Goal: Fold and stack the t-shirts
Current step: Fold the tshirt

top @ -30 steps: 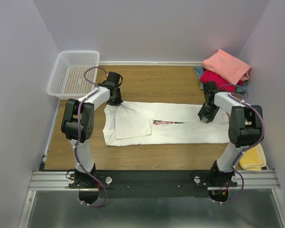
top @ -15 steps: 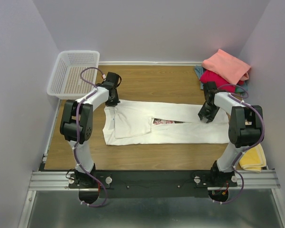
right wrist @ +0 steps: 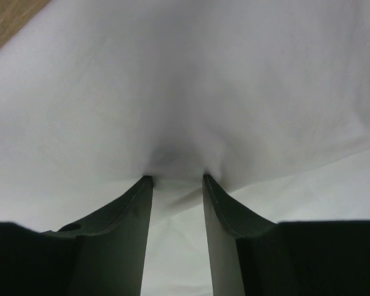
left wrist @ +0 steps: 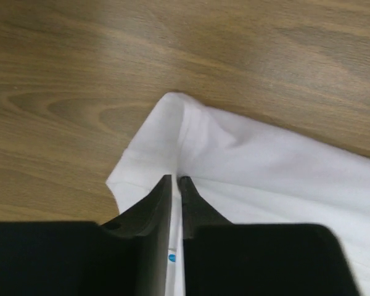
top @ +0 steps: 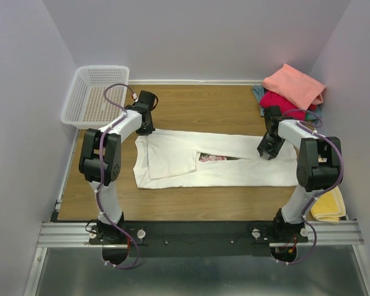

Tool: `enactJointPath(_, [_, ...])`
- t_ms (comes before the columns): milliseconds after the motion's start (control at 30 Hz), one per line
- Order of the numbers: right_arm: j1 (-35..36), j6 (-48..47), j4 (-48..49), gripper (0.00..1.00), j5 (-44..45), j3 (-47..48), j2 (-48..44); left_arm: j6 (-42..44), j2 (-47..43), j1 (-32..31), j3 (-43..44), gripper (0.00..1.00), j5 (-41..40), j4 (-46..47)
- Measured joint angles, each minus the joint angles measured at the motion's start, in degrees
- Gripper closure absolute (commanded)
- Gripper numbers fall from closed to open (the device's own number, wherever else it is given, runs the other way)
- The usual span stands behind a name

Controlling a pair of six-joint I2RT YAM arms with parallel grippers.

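Observation:
A large white t-shirt (top: 172,157) lies spread lengthwise across the wooden table, a strip of its rose print (top: 213,158) showing in a gap between folded flaps. My left gripper (top: 146,128) is at the shirt's far left corner. In the left wrist view its jaws (left wrist: 176,179) are pinched on a ridge of the white cloth (left wrist: 265,160). My right gripper (top: 266,150) rests on the shirt's right end. Its fingertips (right wrist: 177,177) stand apart, pressed into the white cloth (right wrist: 185,80), which puckers between them. Folded salmon-pink (top: 294,85), crimson (top: 279,102) and grey-blue (top: 258,92) shirts are piled at the back right.
A white mesh basket (top: 95,95) stands off the table's back left corner. A folded yellow cloth (top: 328,206) lies at the near right, beside the right arm's base. Purple walls close in on three sides.
The left gripper has shifted slightly left, drawing the cloth with it. The right arm has not moved.

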Motion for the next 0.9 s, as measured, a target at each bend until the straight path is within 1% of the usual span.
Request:
enactJointPath(67, [0.0, -0.1, 0.0, 0.53, 0.0, 0.0, 0.0, 0.6, 0.0, 0.0, 0.5, 0.64, -1.8, -0.3])
enactJointPath(100, [0.0, -0.2, 0.0, 0.52, 0.0, 0.0, 0.0, 0.9, 0.0, 0.0, 0.7, 0.63, -2.8, -0.5])
enactJointPath(133, [0.0, -0.4, 0.0, 0.52, 0.0, 0.0, 0.0, 1.3, 0.0, 0.2, 1.0, 0.58, -3.9, -0.6])
enactJointPath(267, [-0.1, -1.1, -0.2, 0.5, 0.1, 0.0, -0.2, 2.2, -0.4, 0.6, 1.5, 0.57, -6.1, -0.9])
enactJointPath(300, [-0.2, -1.2, -0.3, 0.38, 0.2, 0.0, -0.3, 2.3, -0.6, 0.6, 1.6, 0.57, -6.3, -1.1])
enactJointPath(367, [-0.3, -1.4, -0.7, 0.31, 0.6, -0.3, -1.0, 2.4, -1.5, 0.7, 1.6, 0.57, -6.3, -1.1])
enactJointPath(400, [-0.3, -1.6, -1.1, 0.23, 0.9, -0.4, -1.7, 2.5, -1.8, 0.7, 1.7, 0.57, -6.2, -1.1])
enactJointPath(500, [-0.4, -2.5, -1.8, 0.16, 1.8, -0.5, -4.3, 2.9, -3.4, 0.7, 1.7, 0.57, -4.6, -1.0])
enactJointPath(700, [-0.4, -2.8, -1.9, 0.16, 2.6, -0.5, -9.7, 3.1, -6.0, -0.7, 2.4, 0.57, -0.2, -0.9])
enactJointPath(900, [-0.4, -2.9, -1.9, 0.16, 2.6, -0.5, -11.8, 2.5, -6.1, -5.4, 3.0, 0.58, 2.9, -0.6])
